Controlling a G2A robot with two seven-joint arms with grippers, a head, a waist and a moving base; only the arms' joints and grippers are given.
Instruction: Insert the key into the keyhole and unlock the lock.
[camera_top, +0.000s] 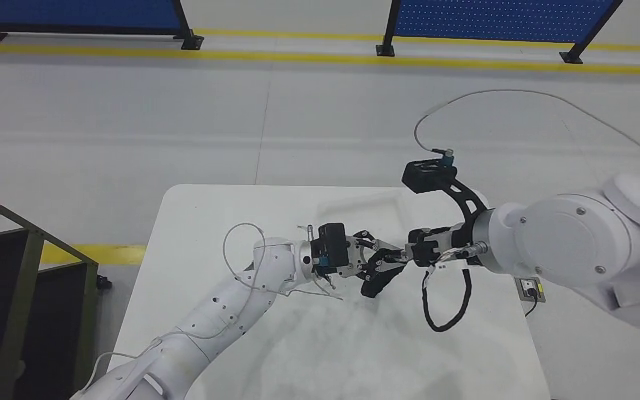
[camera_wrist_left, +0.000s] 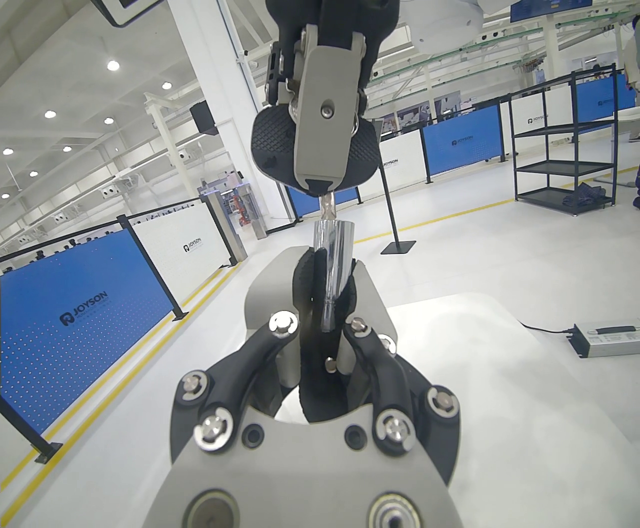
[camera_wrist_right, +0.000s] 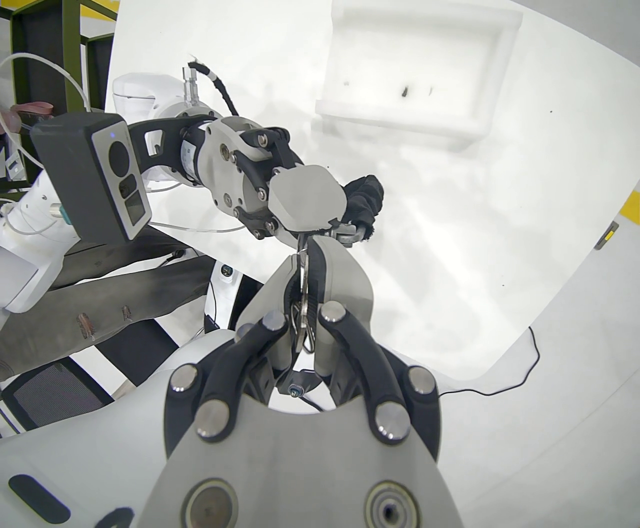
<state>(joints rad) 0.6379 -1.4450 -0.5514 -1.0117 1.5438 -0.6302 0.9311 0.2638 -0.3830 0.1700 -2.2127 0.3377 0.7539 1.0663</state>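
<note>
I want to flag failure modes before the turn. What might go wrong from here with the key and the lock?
1. The key meets the end of the lock with both held in the air, one per arm; a slight tilt may jam the blade.
2. The left gripper clamps the lock's smooth round side, so it may spin when the key turns.
3. The right gripper pinches the key's thin head, which may slip.
</note>
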